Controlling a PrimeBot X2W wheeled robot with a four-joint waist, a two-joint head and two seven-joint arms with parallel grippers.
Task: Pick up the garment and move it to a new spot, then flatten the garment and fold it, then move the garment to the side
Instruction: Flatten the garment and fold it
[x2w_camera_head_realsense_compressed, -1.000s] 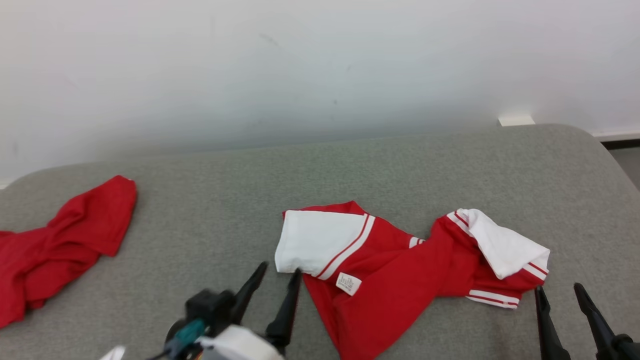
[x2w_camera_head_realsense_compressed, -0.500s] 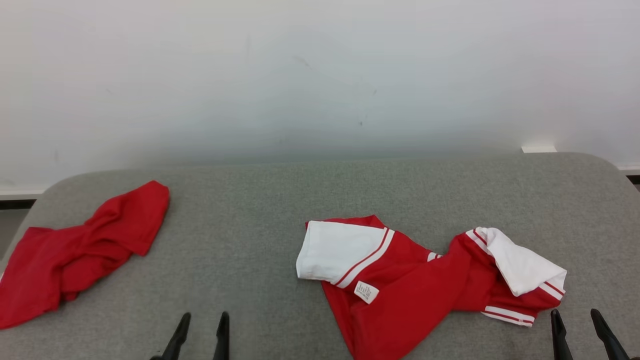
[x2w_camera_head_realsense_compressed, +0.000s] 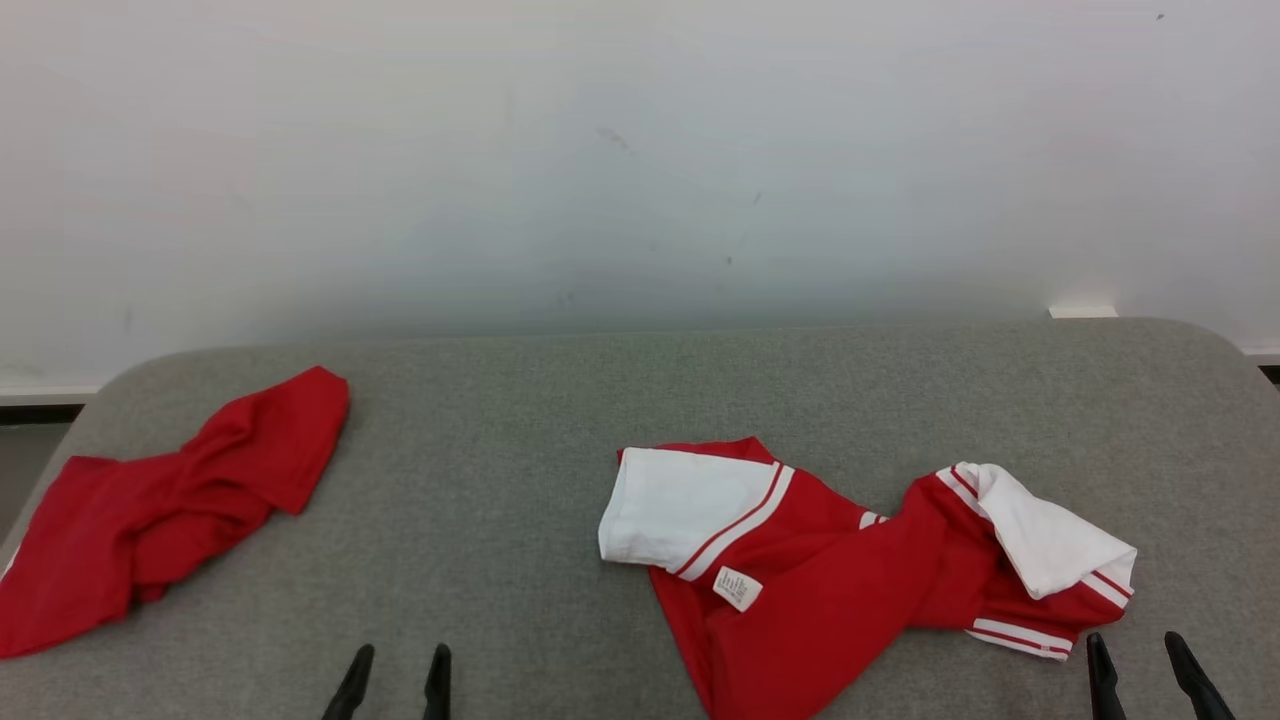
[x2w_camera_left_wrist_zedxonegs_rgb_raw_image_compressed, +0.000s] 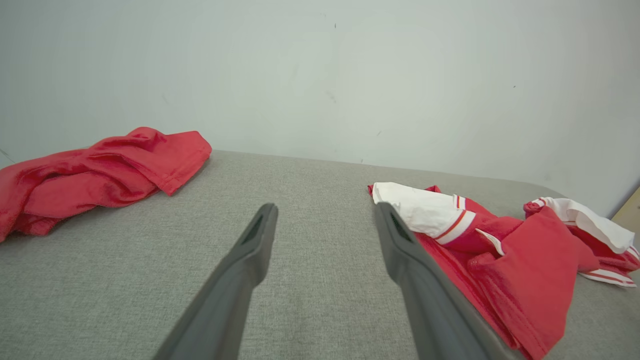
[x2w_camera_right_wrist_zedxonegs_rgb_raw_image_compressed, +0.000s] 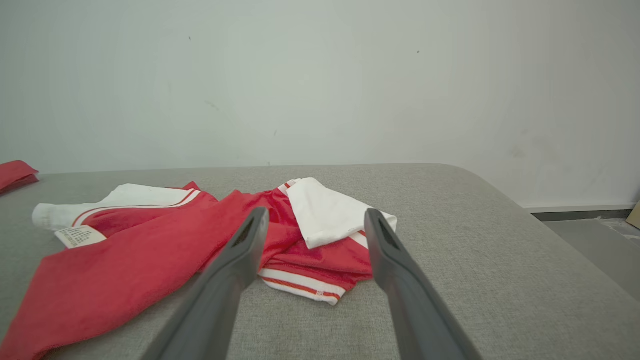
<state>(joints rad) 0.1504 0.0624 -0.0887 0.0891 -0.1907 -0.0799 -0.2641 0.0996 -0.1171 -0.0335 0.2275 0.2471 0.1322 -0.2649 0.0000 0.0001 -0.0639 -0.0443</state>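
Note:
A crumpled red garment (x2w_camera_head_realsense_compressed: 830, 590) with white sleeves and striped trim lies on the grey padded table (x2w_camera_head_realsense_compressed: 500, 470), right of centre, a white label showing on it. My left gripper (x2w_camera_head_realsense_compressed: 400, 668) stands open at the bottom edge, to the left of the garment (x2w_camera_left_wrist_zedxonegs_rgb_raw_image_compressed: 505, 250) and apart from it. In its own view the left gripper (x2w_camera_left_wrist_zedxonegs_rgb_raw_image_compressed: 325, 215) has bare table between its fingers. My right gripper (x2w_camera_head_realsense_compressed: 1134, 660) is open just in front of the garment's right sleeve. Its wrist view shows the right gripper (x2w_camera_right_wrist_zedxonegs_rgb_raw_image_compressed: 316, 220) pointing at that sleeve (x2w_camera_right_wrist_zedxonegs_rgb_raw_image_compressed: 330, 212), not touching it.
A second, plain red garment (x2w_camera_head_realsense_compressed: 170, 500) lies bunched at the table's left end (x2w_camera_left_wrist_zedxonegs_rgb_raw_image_compressed: 100, 170). A white wall rises right behind the table. The table's right edge drops to grey floor (x2w_camera_right_wrist_zedxonegs_rgb_raw_image_compressed: 590, 240). Bare table stretches between the two garments.
The head camera has shifted, so the whole scene sits lower and further right. My left gripper has drawn back from near the white sleeve to the bottom edge. The garments lie as before.

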